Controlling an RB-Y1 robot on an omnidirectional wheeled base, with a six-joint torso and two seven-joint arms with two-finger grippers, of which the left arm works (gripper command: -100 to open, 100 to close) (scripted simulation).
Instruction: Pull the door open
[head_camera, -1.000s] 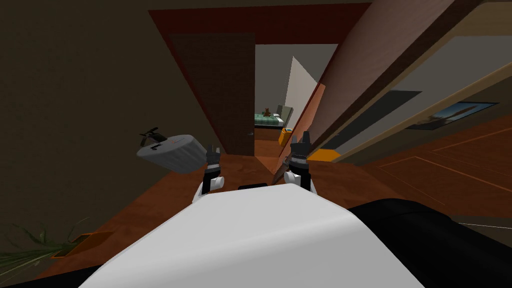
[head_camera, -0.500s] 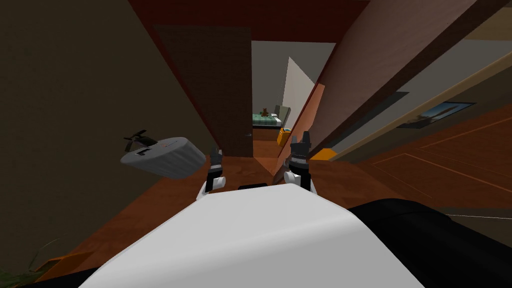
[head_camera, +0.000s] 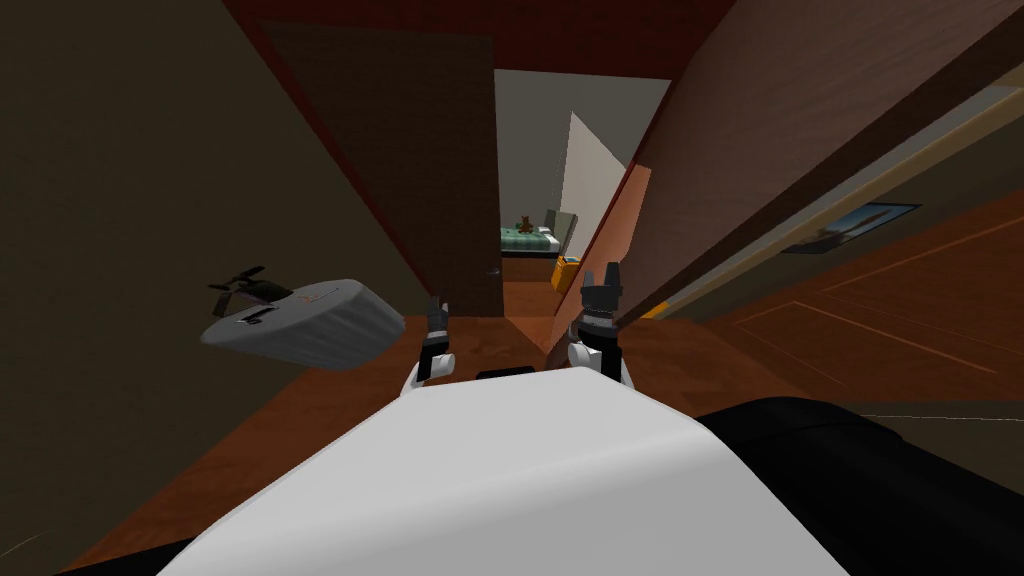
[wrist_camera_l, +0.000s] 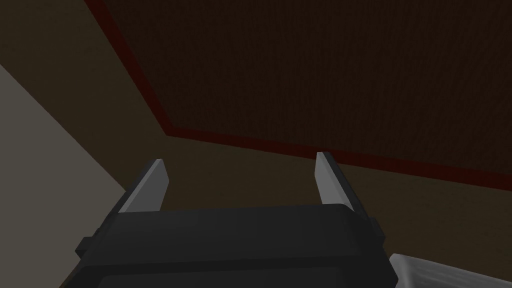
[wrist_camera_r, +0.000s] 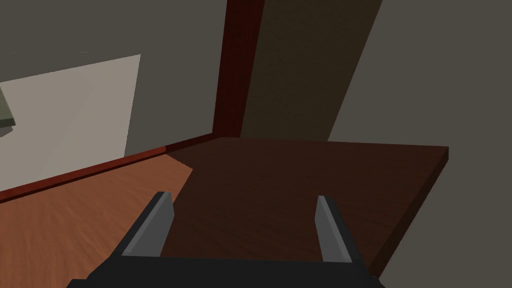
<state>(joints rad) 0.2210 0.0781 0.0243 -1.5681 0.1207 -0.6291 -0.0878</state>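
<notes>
Left gripper (wrist_camera_l: 239, 166) and right gripper (wrist_camera_r: 244, 200) gaped empty; we judged the door (head_camera: 420, 170) ahead of the left might get bumped if crowded.

Head camera looks steeply down and forward at the door (head_camera: 420, 170). Camera on left claw (wrist_camera_l: 239, 160) faces that same door closely. Camera on right claw (wrist_camera_r: 242, 196) looks across the open brown door panel.

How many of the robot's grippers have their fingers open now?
2. The left gripper stands open, facing the dark brown door; the right gripper stands open, facing a dark brown panel.
</notes>
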